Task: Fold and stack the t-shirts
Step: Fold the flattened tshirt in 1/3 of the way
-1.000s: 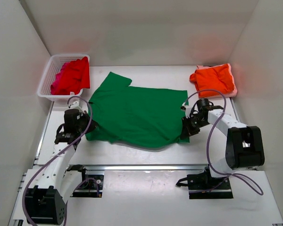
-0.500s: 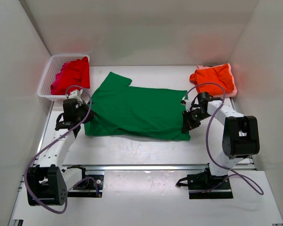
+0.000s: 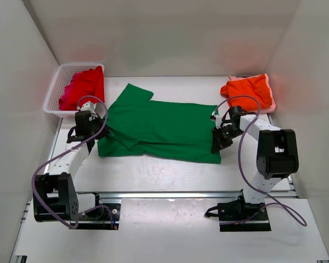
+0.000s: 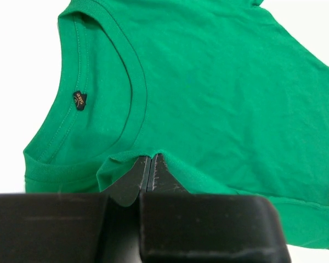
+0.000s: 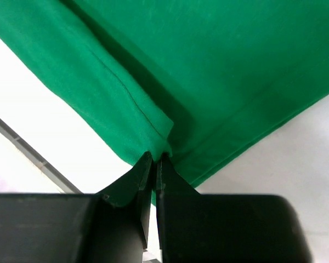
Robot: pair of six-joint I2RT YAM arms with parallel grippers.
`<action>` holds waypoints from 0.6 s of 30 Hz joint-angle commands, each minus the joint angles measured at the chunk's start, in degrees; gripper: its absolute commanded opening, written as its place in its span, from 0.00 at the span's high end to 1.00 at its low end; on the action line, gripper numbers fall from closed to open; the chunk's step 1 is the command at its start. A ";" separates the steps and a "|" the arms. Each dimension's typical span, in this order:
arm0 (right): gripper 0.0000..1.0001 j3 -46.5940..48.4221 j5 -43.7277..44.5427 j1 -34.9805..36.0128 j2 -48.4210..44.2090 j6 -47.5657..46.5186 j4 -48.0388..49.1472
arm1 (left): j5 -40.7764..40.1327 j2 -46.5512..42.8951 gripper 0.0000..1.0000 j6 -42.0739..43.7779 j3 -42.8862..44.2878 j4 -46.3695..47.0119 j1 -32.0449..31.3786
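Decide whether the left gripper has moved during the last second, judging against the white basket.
Yes. The left gripper, shut on the green t-shirt, has moved away from the arm bases, closer to the white basket.

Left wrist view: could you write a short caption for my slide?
Closed left fingers pinch the green shirt beside its collar.
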 commanded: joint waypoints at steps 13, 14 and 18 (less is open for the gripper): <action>0.99 5.45 4.62 1.85 2.59 2.58 4.45 | 1.78 14.47 0.68 -0.68 9.30 9.73 0.70; 0.96 5.88 4.89 2.11 2.59 2.58 4.37 | 2.58 15.10 0.63 -1.12 10.36 10.95 0.88; 0.86 5.62 7.26 2.90 2.24 3.46 5.33 | 7.68 21.86 0.48 -2.09 17.90 11.67 0.79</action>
